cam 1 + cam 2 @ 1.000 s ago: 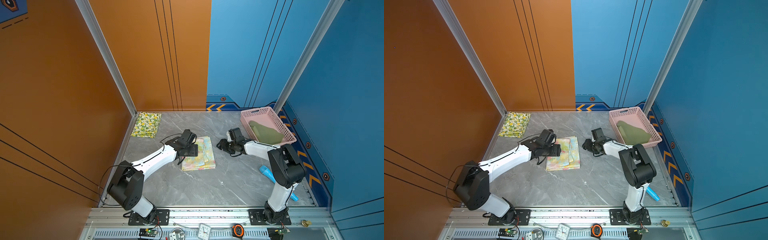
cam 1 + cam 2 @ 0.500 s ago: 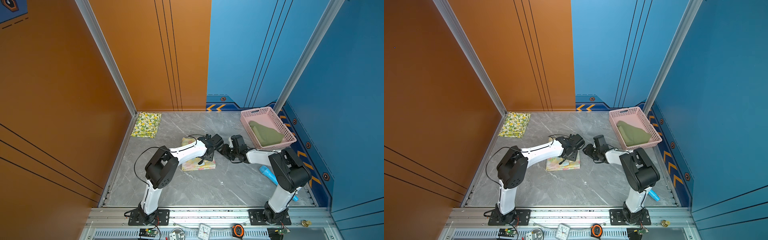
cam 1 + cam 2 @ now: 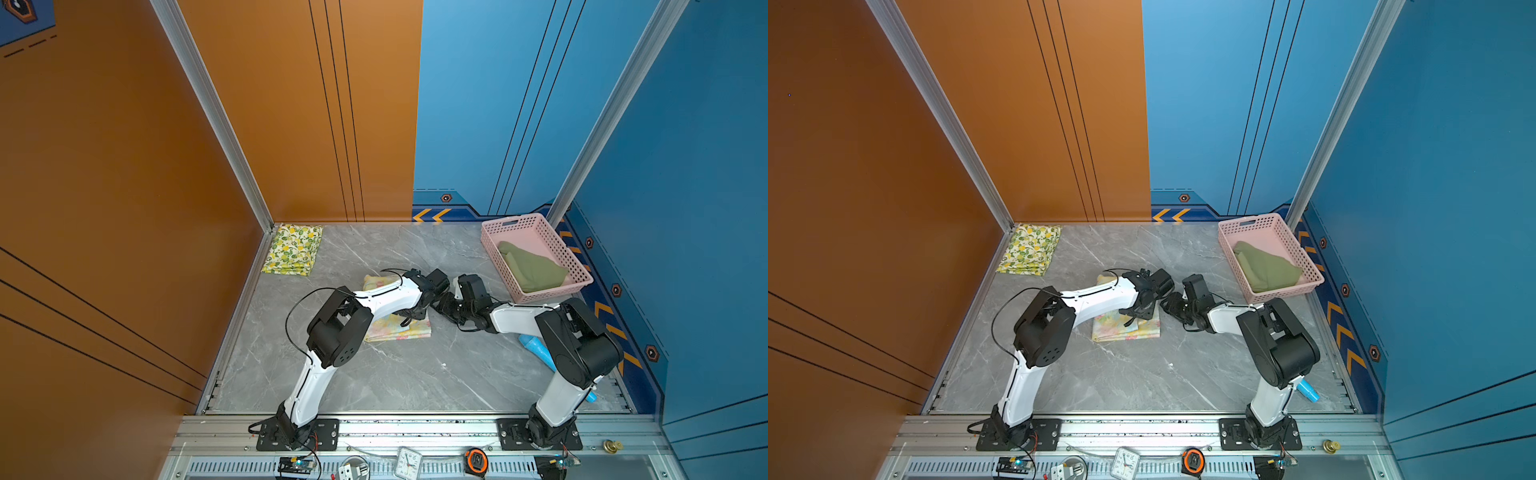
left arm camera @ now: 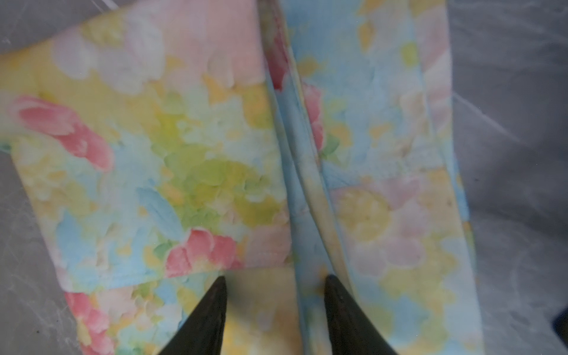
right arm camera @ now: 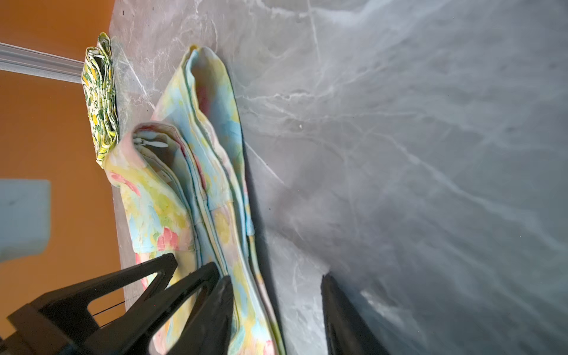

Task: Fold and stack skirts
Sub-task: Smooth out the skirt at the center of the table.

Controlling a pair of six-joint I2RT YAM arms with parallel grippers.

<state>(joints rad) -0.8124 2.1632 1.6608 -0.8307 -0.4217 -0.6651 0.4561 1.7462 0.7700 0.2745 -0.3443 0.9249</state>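
Observation:
The pastel floral skirt (image 3: 399,330) (image 3: 1127,328) lies folded mid-table. My left gripper (image 4: 275,281) (image 3: 411,318) points down onto its right-hand part. Its jaws are open, both tips resting on the cloth (image 4: 215,172) with a folded seam between them. My right gripper (image 5: 276,278) (image 3: 441,305) is low at the skirt's right edge and open. The cloth edge (image 5: 212,196) lies against one finger and bare table is under the other. The lemon-print skirt (image 3: 293,249) (image 3: 1030,249) (image 5: 101,101) lies folded in the far left corner. The olive skirt (image 3: 532,268) (image 3: 1268,268) sits in the basket.
The pink basket (image 3: 513,226) (image 3: 1250,226) stands at the far right by the blue wall. A blue object (image 3: 538,347) (image 3: 1308,390) lies behind the right arm's base. A clock (image 3: 407,461) and tape measure (image 3: 477,459) sit on the front rail.
My left arm swung from the skirt's left side across it to its right edge, and its jaws narrowed. The right gripper edged towards the front along the skirt's right edge.

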